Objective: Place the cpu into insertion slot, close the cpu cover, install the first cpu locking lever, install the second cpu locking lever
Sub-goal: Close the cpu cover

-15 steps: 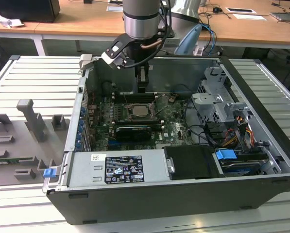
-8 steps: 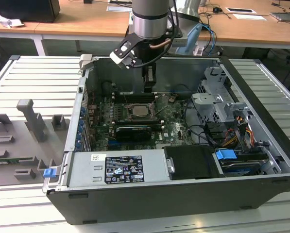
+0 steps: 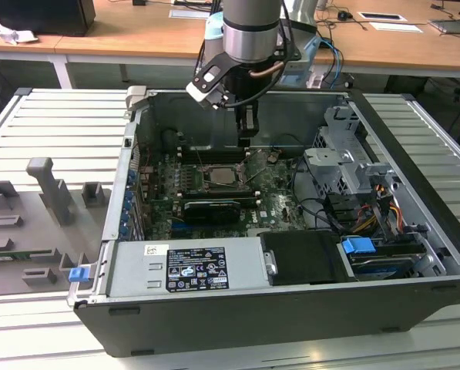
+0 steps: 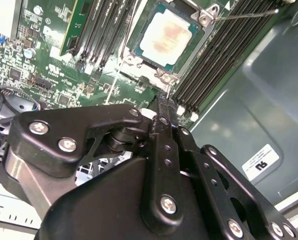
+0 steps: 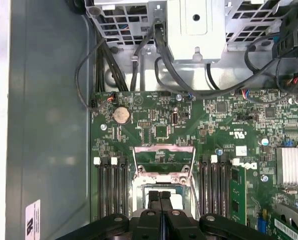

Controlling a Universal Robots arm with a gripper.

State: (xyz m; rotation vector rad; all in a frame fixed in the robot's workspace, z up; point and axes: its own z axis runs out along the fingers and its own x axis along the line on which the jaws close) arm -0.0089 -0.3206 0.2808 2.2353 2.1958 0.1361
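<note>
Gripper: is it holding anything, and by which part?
Nothing is held. The gripper is shut with nothing between its fingertips, close to the cpu seated in the board.

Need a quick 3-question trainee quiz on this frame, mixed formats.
1. True or false: the gripper holds the cpu.
2. What flanks the slot on both sides? A) memory slots B) fans C) drive bays
3. Is the gripper open or shut?
Key: 1 false, the cpu sits in the slot; 2 A; 3 shut.
</note>
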